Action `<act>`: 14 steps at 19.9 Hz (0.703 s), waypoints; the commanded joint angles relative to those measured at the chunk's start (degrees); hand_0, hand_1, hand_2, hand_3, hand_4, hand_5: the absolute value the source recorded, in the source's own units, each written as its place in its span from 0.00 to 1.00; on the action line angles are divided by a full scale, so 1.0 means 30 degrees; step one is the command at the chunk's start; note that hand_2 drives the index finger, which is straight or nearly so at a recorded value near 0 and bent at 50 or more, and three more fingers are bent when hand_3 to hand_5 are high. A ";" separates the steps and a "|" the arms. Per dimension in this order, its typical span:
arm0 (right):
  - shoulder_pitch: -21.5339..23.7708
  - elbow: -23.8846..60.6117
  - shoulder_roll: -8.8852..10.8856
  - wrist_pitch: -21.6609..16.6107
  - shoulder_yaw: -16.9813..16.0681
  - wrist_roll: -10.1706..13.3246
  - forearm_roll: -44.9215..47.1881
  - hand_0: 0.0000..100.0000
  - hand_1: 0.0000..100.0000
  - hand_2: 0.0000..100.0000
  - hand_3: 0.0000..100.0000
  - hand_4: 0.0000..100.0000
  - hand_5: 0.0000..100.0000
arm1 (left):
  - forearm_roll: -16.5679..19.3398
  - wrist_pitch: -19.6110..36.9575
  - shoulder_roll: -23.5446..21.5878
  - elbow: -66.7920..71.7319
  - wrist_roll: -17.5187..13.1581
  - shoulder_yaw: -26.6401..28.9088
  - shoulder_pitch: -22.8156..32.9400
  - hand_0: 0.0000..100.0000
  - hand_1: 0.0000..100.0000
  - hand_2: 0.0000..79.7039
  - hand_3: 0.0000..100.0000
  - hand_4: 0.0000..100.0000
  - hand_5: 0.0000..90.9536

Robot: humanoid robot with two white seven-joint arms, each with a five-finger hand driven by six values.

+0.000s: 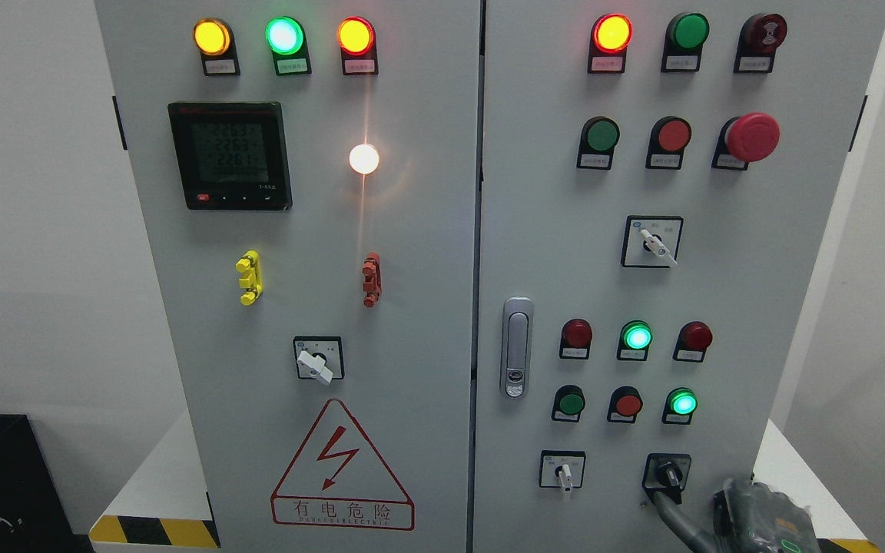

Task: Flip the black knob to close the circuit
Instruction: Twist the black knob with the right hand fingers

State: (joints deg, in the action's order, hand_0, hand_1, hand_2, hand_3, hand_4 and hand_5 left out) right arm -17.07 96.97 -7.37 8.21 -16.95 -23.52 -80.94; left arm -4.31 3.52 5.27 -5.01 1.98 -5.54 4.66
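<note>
The black knob [669, 472] sits on a black square plate at the lower right of the cabinet's right door [719, 276]. Its handle points roughly downward, slightly to the right. My right hand [750, 513] comes in at the bottom right corner, largely cut off by the frame edge. A grey part of it stretches up and left to the plate's lower left corner, just below the knob. The left arm is out of view.
Left of the black knob is a white selector switch [564, 472]. Above are red and green buttons and lamps, two of them lit green [637, 336]. A metal door latch [516, 347] sits at the door's left edge. The cabinet stands on a white base with hazard stripes [152, 530].
</note>
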 commanded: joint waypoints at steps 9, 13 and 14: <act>-0.0375 -0.0185 0.0083 -0.0011 -0.0766 0.0048 0.0203 0.00 0.00 0.87 1.00 0.93 0.96 | 0.0000 0.0000 0.0000 0.0000 0.0013 0.0000 0.0000 0.12 0.56 0.00 0.00 0.00 0.00; -0.0375 -0.0010 0.0083 -0.0040 -0.0854 0.0077 0.0261 0.00 0.00 0.87 1.00 0.92 0.96 | 0.0000 0.0000 0.0000 0.0000 0.0013 0.0000 0.0000 0.12 0.56 0.00 0.00 0.00 0.00; -0.0375 -0.0010 0.0083 -0.0040 -0.0825 0.0048 0.0261 0.00 0.00 0.87 1.00 0.92 0.95 | 0.0000 0.0000 0.0000 0.0000 0.0013 0.0000 0.0000 0.12 0.56 0.00 0.00 0.00 0.00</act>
State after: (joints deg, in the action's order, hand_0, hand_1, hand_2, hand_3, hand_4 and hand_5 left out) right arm -18.05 96.58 -7.26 7.97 -18.44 -23.59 -80.34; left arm -4.31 3.52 5.27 -5.01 1.98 -5.54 4.66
